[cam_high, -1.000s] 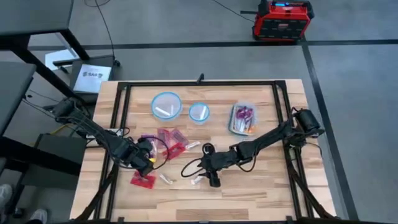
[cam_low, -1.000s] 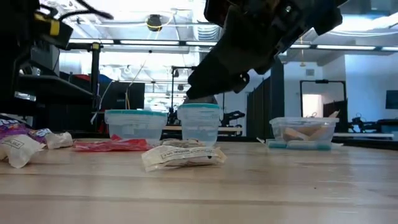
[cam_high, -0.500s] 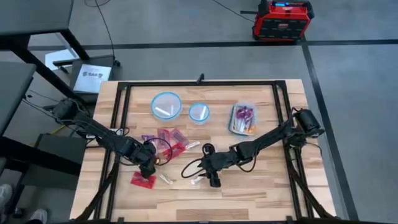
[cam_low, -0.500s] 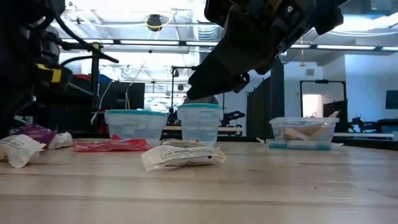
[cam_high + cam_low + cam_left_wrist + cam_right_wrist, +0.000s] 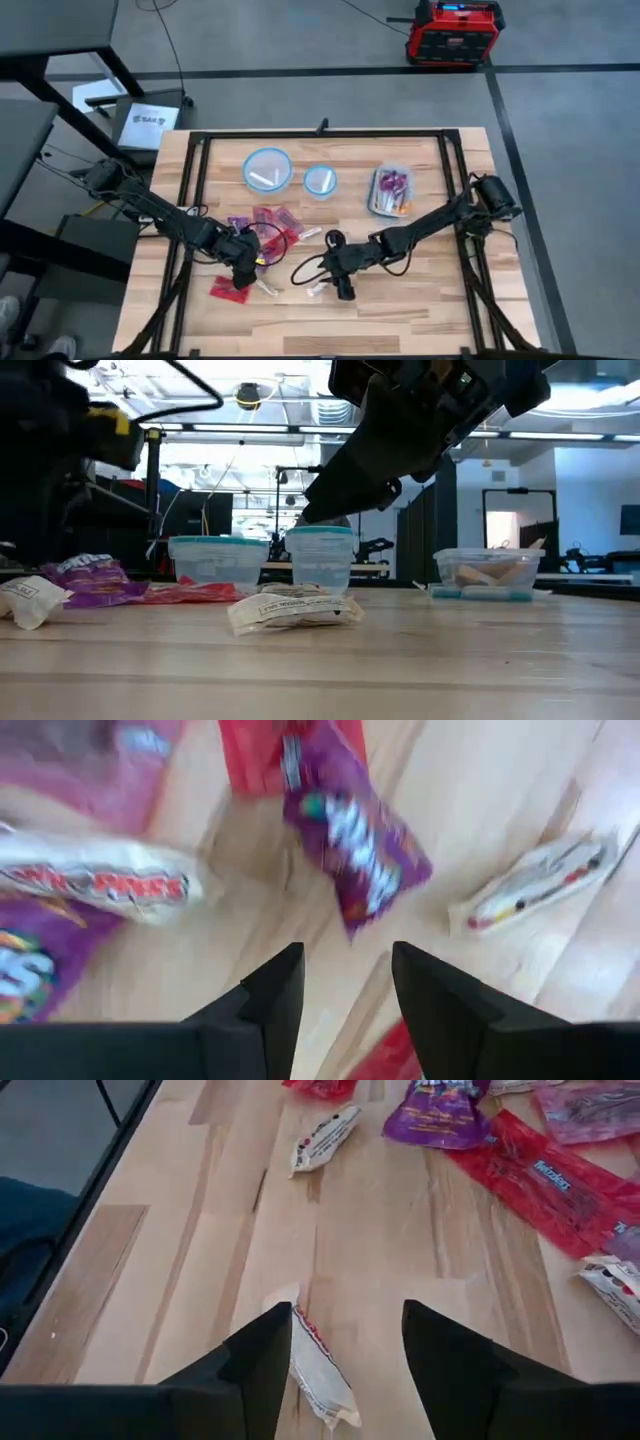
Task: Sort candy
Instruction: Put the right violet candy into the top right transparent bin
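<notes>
1. Wooden slatted table (image 5: 420, 300) is still messy: red, purple and white wrapped candy (image 5: 262, 225) lies loose mid-table, and I count only a few pieces in the clear blue-rimmed containers (image 5: 267, 168).
2. My left gripper (image 5: 345, 982) hovers open over a purple packet (image 5: 352, 838).
3. My right gripper (image 5: 345, 1342) is open above a white wrapped stick (image 5: 318, 1375).
4. Most sorting's left, I reckon.

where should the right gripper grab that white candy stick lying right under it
Across the narrow middle of the white candy stick, from straight above: it lies flat on the table, and the open right gripper hangs over it, one finger to each long side.

The packets (image 5: 545, 1175) were red with pale lettering, one packet (image 5: 355, 835) purple with white print, the sticks (image 5: 322, 1138) cream-white; containers (image 5: 320, 558) were clear, teal-rimmed, the table (image 5: 400, 1290) pale wood
</notes>
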Controlling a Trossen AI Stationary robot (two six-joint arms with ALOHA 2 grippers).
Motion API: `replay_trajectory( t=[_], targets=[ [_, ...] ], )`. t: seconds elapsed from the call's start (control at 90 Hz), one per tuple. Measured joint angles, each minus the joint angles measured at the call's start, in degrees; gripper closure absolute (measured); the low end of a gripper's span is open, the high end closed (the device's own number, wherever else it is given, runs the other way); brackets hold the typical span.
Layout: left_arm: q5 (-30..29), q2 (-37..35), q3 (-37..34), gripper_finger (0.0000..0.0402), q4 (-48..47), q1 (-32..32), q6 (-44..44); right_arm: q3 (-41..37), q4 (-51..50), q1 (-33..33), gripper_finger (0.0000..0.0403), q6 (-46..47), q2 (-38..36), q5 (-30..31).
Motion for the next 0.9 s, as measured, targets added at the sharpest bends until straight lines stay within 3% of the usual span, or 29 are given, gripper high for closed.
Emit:
replay_trajectory(
  t=[0.211, 0.411, 0.633, 0.722, 0.833, 0.9],
  targets=[
    [-4.37, 0.15, 0.45, 0.0263, 1.75, 2.19, -0.69, 0.00, -0.14, 0.00, 0.0228, -0.01, -0.04, 0.00],
    [-3.52, 2.73, -2.37, 0.0263, 10.45, 4.17, -1.07, 0.00, -0.23, 0.02, 0.0228, -0.01, -0.04, -0.01],
    [-1.16, 9.63, -2.46, 0.0267, 12.38, 4.60, 0.79, -0.02, -1.41, 0.02, 0.0228, 0.01, -0.04, 0.00],
    [-1.02, 11.11, -2.19, 0.0296, 13.30, 4.60, 1.96, -0.02, -1.54, 0.02, 0.0228, 0.01, -0.04, 0.00],
    [-1.01, 11.15, -0.82, 0.0376, 13.64, 4.60, 4.08, -0.02, -1.45, 0.02, 0.0228, 0.03, -0.04, 0.04],
    [-2.28, 10.08, 0.63, 0.0386, 13.04, 4.58, 5.70, -0.02, -1.08, 0.02, 0.0228, 0.05, -0.04, 0.70]
  ],
)
